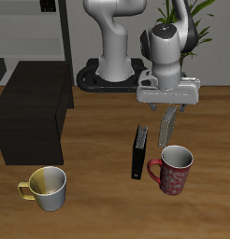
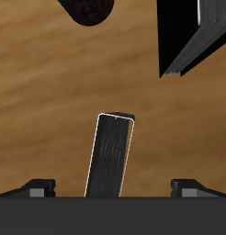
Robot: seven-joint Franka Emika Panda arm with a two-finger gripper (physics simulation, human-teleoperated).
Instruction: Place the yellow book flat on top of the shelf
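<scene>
Two mugs stand on the table: a yellow-and-white mug [image 1: 47, 187] and a red mug [image 1: 175, 170]. There is one yellow book [image 1: 137, 152], one black book, one shelf [image 1: 33, 117], one tall rack [image 1: 53, 28] and one plant [image 1: 187, 19].

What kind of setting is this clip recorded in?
Probably a simulated study or home-office tabletop: a wooden table with two books, two mugs, a dark shelf and a potted plant behind.

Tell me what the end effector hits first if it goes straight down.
Probably the top edge of the upright yellow book, which sits between the fingers of the open end effector in the wrist view; depth unclear.
</scene>
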